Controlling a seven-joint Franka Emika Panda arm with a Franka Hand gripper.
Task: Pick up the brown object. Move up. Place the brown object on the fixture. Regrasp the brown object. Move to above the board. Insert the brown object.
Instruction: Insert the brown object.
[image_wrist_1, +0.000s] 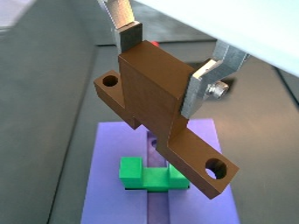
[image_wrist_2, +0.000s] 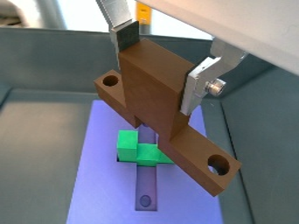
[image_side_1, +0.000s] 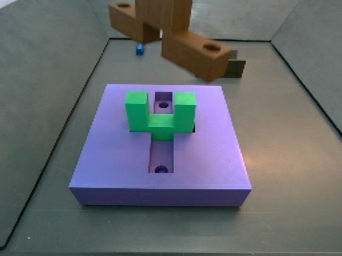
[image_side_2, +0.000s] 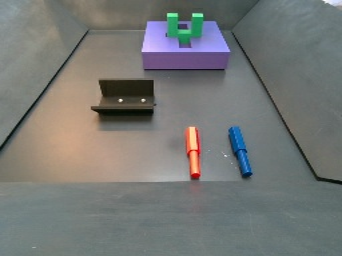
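In both wrist views the end effector (image_wrist_1: 163, 66) pinches the brown object (image_wrist_1: 158, 109) between its two silver fingers (image_wrist_1: 214, 74), which press on opposite faces of the central block. The piece hangs in the air, its long narrow bar slanting down and away from the fingers, with one round hole near the far tip and another near the other tip.

Below it lies the board (image_wrist_2: 100, 175), a lavender-purple block with a lengthwise groove. The green U-shaped block (image_wrist_2: 140, 150) sits on the board across that groove, and the bar passes above it without touching.

In a side view the brown object (image_side_1: 181, 40) hovers over the far edge of the board (image_side_1: 214, 150); the fingers are cut off by the frame there. The green U-shaped block (image_side_1: 158, 112) stands upright, prongs up.

In a side view the fixture (image_side_2: 126, 97), a dark L-shaped bracket, stands on the floor well apart from the board (image_side_2: 186, 52). A red pen (image_side_2: 193, 151) and a blue pen (image_side_2: 239, 150) lie side by side nearer the camera.
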